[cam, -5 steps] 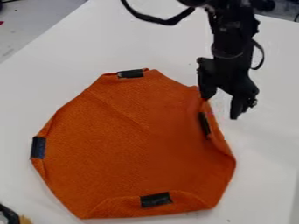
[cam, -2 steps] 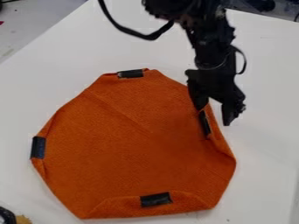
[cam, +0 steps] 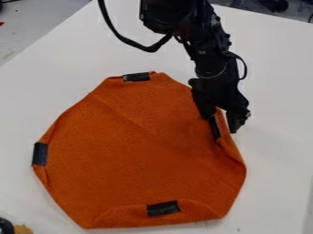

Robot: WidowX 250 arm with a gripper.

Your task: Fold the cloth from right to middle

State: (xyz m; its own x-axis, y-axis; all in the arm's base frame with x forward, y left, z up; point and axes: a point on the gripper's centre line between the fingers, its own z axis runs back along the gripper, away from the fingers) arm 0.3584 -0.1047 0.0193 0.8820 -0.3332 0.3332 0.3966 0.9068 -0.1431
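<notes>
The black gripper [cam: 220, 124] hangs over the right edge of the cloth, open, one finger above the orange fabric and the other at its outer side. The orange cloth [cam: 134, 151] lies on the white table, its edges turned inward into a rough polygon. Black tape pieces mark its top, left, bottom and right edges; the right piece [cam: 214, 127] is beside the gripper's left finger and partly covered by it. Whether the fingertips touch the cloth I cannot tell.
The white table [cam: 275, 137] extends around the cloth. A black and tan object [cam: 7, 226] sits at the lower left corner. A black cable [cam: 131, 43] loops from the arm at the top.
The gripper has moved left and slightly down, from beside the cloth's upper right to over its right edge. Its fingers have drawn closer together. The cloth has barely changed.
</notes>
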